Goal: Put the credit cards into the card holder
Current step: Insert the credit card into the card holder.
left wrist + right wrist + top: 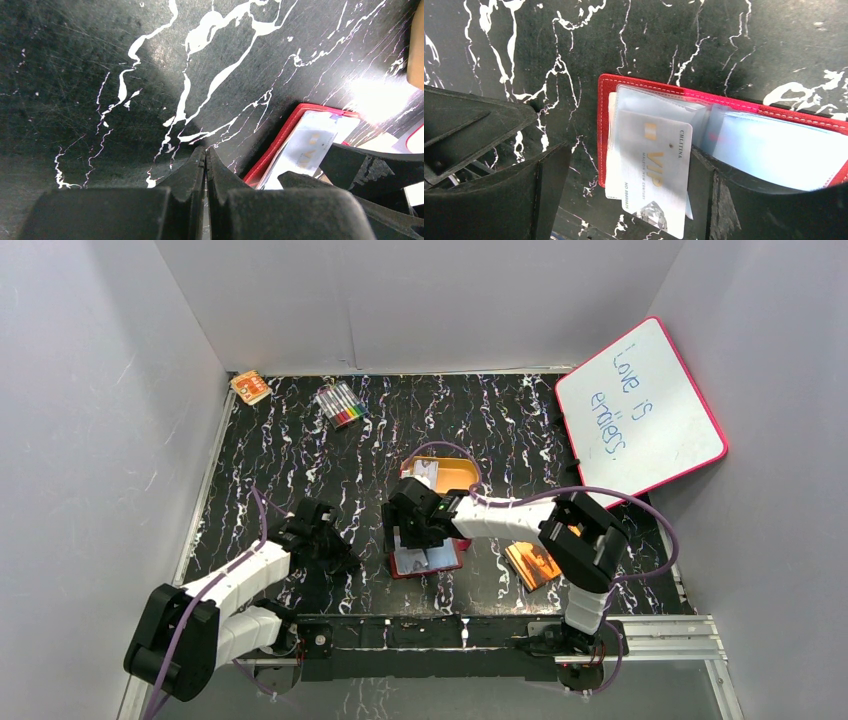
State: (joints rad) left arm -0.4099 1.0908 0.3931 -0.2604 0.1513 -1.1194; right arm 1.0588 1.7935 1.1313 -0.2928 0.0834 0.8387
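Right hand (626,152) apart astride credit card (651,170) (long axis along the fingers (701,200)), end past card holder (606,100).

place: robot lab cell | signs: white partition walls (400,300); aluminium mounting rail (670,640)

Red card holder (602,131), pale grey card (656,170), black white-veined table (724,40).

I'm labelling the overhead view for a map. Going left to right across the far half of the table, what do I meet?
small orange box → bundle of coloured markers → orange tin → whiteboard, leaning at the right wall.
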